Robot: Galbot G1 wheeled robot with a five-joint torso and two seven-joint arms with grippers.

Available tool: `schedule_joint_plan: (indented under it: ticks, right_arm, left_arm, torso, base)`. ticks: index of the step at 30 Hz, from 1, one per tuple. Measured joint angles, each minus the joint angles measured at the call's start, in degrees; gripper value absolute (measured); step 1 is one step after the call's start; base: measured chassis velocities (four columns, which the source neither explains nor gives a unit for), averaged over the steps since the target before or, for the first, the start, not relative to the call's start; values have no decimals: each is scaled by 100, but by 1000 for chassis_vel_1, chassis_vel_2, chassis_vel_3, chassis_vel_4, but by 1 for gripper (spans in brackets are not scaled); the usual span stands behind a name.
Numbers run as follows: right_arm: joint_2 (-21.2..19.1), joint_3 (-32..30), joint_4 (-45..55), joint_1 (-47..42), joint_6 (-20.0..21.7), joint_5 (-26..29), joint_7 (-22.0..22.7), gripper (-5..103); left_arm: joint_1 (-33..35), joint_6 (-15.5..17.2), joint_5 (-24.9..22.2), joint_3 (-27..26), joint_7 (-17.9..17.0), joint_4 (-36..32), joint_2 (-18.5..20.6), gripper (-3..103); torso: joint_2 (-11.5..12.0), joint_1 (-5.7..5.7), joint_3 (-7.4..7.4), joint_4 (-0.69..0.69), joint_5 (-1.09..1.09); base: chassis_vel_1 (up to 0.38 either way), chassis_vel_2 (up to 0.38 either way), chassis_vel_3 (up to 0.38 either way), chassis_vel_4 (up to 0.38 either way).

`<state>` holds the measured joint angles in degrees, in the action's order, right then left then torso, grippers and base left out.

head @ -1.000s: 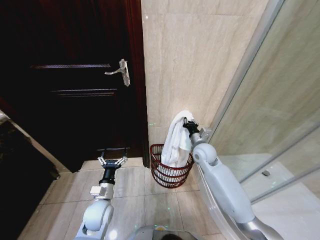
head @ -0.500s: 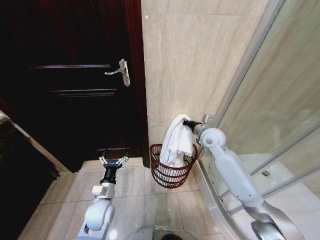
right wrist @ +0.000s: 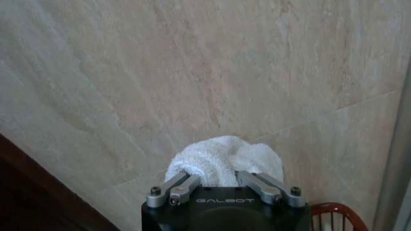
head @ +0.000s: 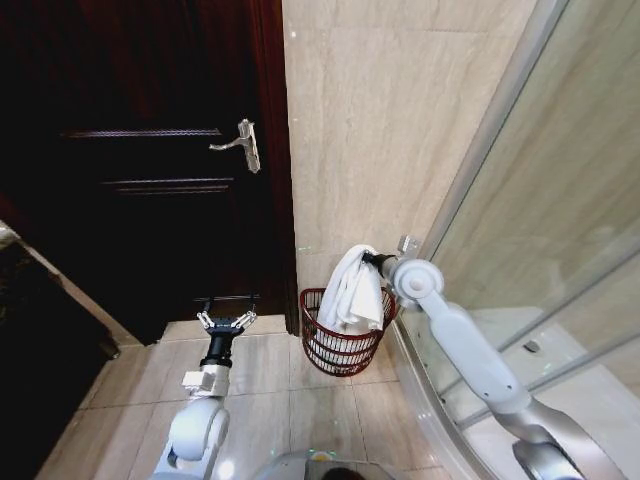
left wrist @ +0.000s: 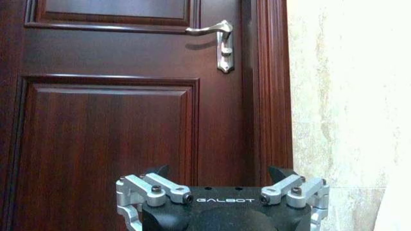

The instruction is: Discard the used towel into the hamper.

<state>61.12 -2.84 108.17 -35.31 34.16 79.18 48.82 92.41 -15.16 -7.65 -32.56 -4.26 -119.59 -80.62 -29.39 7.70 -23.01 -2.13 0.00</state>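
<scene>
Hanging over the hamper (head: 343,342) by wall and door (head: 140,170), towel (head: 355,292) pinched in right gripper (head: 371,260); left gripper (head: 224,322) spread.

The white towel (head: 356,292) hangs bunched and limp, its lower end inside the hamper (head: 338,350), its top pinched in the right end effector (head: 371,260). The hamper, a dark reddish-brown wire basket, stands upright on the floor against the far wall.
</scene>
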Motion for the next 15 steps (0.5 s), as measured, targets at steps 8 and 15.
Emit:
schedule_joint_plan:
  ticks: [8,15]
  right_arm:
    - [54,-104,145,-189,-43,-324,-185,33]
    - [141,83,116,-208,-35,-787,-511,66]
  left_arm:
    - [12,16,-8,-16,-2,-13,51,100]
    - [26,-6,2,16,-1,26,-21,100]
  torso:
    - [-2,0,-1,0,0]
    - [-3,0,-2,0,0]
  base:
    - [0,0,0,0]
    - [0,0,0,0]
